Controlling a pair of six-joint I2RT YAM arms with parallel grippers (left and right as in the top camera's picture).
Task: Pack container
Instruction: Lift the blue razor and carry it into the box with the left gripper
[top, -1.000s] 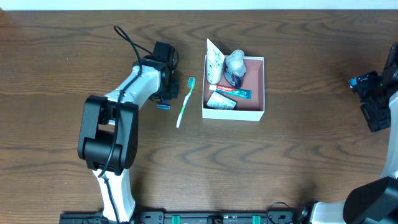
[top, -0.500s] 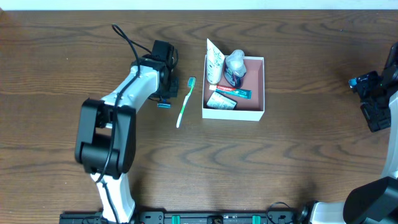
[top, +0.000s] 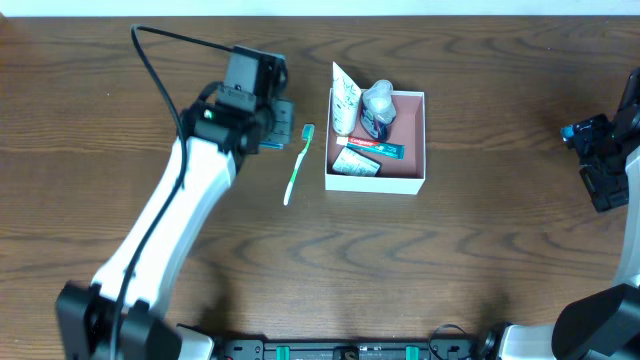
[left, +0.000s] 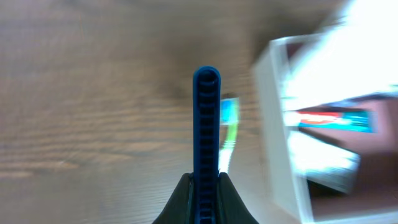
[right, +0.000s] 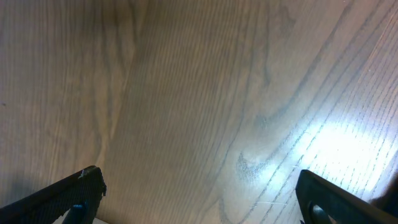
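Left arm (top: 190, 190) lifted, swung out | left gripper (left: 206, 186) clamped on blue ribbed item (left: 206, 118) near toothbrush (top: 296, 168), beside container (top: 400, 184) | right gripper (right: 199, 190) wide apart, empty

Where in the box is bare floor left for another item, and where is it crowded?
Free: in the box, the pink strip along its right wall, beside the toothpaste; also the table right of it. Crowded: the box's left half, with tube and soap box, and the table on its left, where the toothbrush lies beside the left gripper holding a blue item.
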